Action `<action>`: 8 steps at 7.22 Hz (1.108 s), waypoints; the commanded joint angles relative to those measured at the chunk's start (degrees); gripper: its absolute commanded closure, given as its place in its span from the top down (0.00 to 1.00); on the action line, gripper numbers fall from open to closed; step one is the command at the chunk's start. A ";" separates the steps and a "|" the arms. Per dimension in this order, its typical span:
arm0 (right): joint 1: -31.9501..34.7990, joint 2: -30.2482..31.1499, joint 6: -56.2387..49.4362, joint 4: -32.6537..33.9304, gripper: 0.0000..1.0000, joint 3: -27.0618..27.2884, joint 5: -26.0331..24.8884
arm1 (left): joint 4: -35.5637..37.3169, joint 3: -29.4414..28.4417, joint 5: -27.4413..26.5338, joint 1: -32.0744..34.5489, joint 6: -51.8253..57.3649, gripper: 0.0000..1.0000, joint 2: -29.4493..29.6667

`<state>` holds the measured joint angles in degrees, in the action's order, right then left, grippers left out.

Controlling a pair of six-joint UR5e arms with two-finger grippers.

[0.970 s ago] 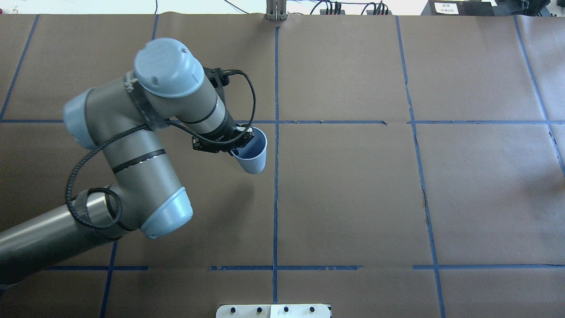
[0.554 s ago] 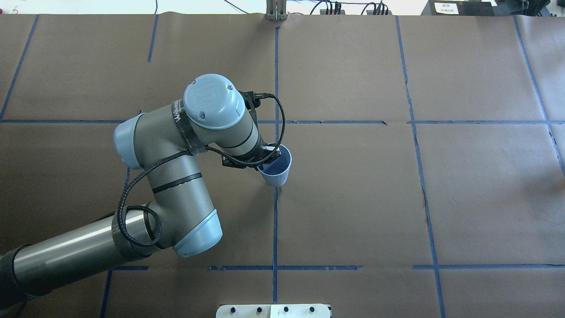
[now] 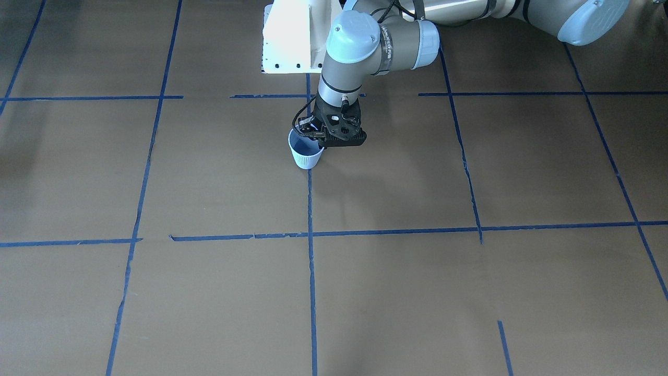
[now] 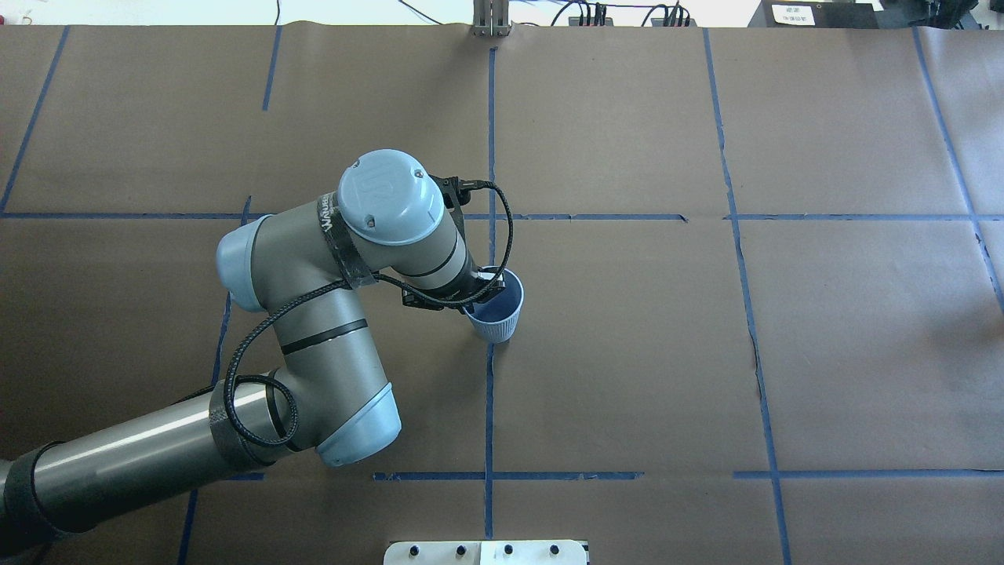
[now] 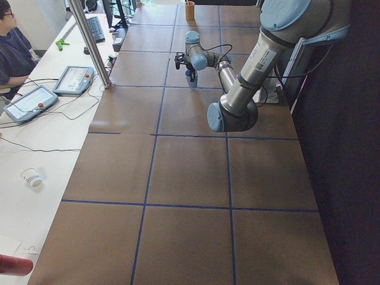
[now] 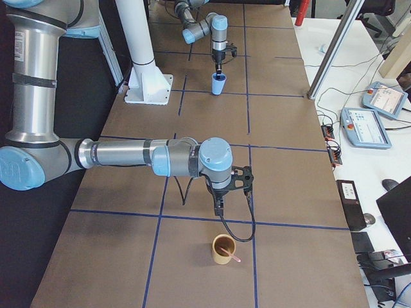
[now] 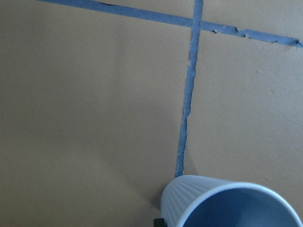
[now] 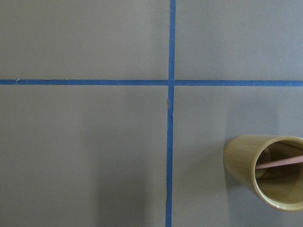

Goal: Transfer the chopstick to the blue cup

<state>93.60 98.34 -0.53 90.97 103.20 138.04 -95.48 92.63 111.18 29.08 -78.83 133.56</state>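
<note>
Left pincer (image 4: 480,289): clenched on the rim of the blue cup (image 4: 498,318), at the cup's 10 o'clock side in the overhead view.
Blue cup: upright on the desk (image 4: 627,353), over a blue tape line (image 4: 489,408).
Right pincer (image 6: 218,205): above the desk, well apart from the blue cup; I cannot tell if it is released or clenched.
Chopstick (image 8: 279,163): leaning inside the tan cup (image 8: 241,163), at 6 o'clock from the right pincer in the right side view.
</note>
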 commanded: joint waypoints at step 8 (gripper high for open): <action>2.97 1.23 -0.26 0.09 1.00 -1.24 3.20 | 27.89 33.47 -0.44 8.53 13.31 1.00 -13.11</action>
<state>95.15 98.54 -0.66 90.96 102.52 141.00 -70.22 121.26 110.69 36.09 -70.75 125.08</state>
